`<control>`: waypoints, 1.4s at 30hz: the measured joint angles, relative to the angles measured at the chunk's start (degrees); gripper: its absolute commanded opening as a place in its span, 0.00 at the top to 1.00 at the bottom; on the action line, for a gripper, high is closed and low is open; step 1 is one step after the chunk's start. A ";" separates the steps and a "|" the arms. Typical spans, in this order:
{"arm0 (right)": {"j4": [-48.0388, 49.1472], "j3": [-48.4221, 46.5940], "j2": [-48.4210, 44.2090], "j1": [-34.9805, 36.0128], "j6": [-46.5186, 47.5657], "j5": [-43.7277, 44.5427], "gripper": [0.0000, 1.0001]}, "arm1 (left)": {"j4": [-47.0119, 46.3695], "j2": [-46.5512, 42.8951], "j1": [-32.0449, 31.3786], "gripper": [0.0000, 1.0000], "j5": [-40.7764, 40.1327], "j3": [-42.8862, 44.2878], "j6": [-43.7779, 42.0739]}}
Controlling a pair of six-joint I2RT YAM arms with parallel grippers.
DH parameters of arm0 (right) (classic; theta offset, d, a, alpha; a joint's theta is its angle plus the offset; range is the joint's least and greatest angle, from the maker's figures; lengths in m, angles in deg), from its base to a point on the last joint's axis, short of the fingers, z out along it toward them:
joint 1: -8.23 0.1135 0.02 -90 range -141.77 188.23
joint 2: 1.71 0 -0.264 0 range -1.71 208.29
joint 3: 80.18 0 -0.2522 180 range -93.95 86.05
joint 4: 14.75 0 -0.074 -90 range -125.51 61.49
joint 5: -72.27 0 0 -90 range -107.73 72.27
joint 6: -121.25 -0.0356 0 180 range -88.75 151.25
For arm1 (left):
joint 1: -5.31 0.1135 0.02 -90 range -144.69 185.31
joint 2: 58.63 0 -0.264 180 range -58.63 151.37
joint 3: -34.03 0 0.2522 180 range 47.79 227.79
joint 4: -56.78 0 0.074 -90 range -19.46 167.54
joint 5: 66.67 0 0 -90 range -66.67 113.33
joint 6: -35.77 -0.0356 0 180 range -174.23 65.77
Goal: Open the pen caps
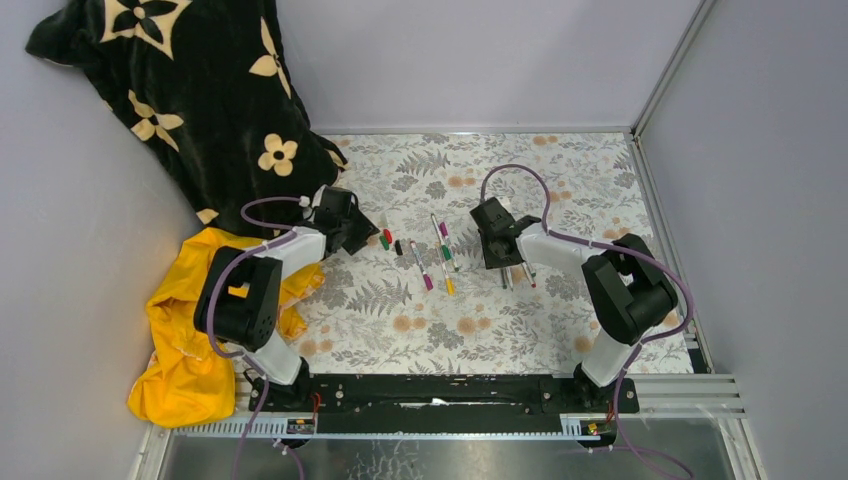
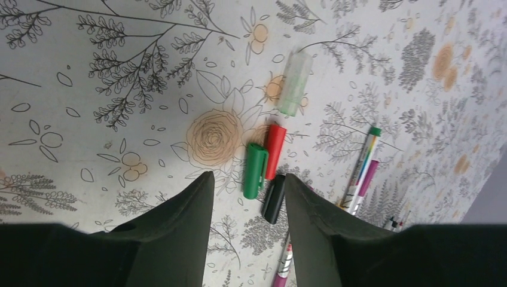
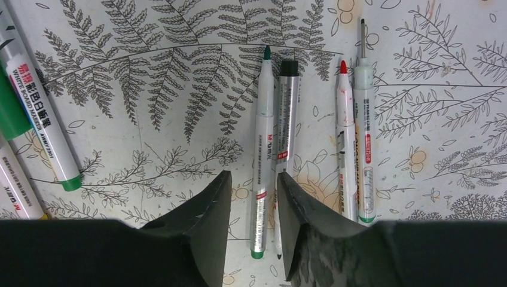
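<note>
Plastic parts already removed lay directly ahead of the left gripper [image 2: 248, 176]: a short green plastic cap [image 2: 255, 170], a short red plastic cap [image 2: 275, 149] and a short black plastic cap [image 2: 274, 198], side by side on the fern-printed tablecloth [image 2: 89, 119], with a pale translucent cap [image 2: 295, 82] farther out. The left fingers stood spread and pinched nothing; the short black plastic cap appeared just beside the inner edge of one finger. The right gripper [image 3: 254, 173] likewise had its fingers spread. A green-tipped uncapped pen [image 3: 262, 137] with a whitish barrel ran lengthwise through that gap, resting on the cloth, with no contact visible on either side. A black-tipped uncapped pen [image 3: 286, 119], a red-tipped uncapped pen [image 3: 345, 137] and a fine-tipped uncapped pen [image 3: 363, 131] lay parallel beside it. The capped pens [image 1: 440, 255], showing magenta, green and yellow caps, lay between the two grippers, long axes running roughly away from the arm bases at a slight slant. They lay to the right of the left fingers and to the left of the right fingers. Neither arm appeared clearly nearer. The next grasp would probably call for a sideways reach, with fingers set across a barrel.
</note>
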 measured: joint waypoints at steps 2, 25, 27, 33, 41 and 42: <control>-0.02 0.00 -0.04 0.00 0.33 0.37 0.57 | 0.11 -1.40 0.00 0.46 -0.24 -0.24 0.22; -1.73 -13.79 5.14 7.39 3.13 -6.19 0.53 | -0.85 -8.87 -1.09 0.45 3.19 -3.32 2.10; -2.19 -13.84 6.60 7.56 3.06 -6.60 0.53 | -0.87 -9.35 -1.31 0.45 3.41 -3.32 2.27; -2.93 -14.73 9.05 7.82 2.93 -7.48 0.53 | -0.87 -10.29 -1.40 0.45 4.22 -3.30 2.56; -3.10 -17.09 11.15 8.04 2.95 -7.65 0.53 | -0.94 -10.84 -1.40 0.45 4.57 -3.30 2.80; -3.15 -17.20 11.41 8.07 2.95 -7.67 0.53 | -0.96 -10.88 -1.40 0.45 4.63 -3.32 2.82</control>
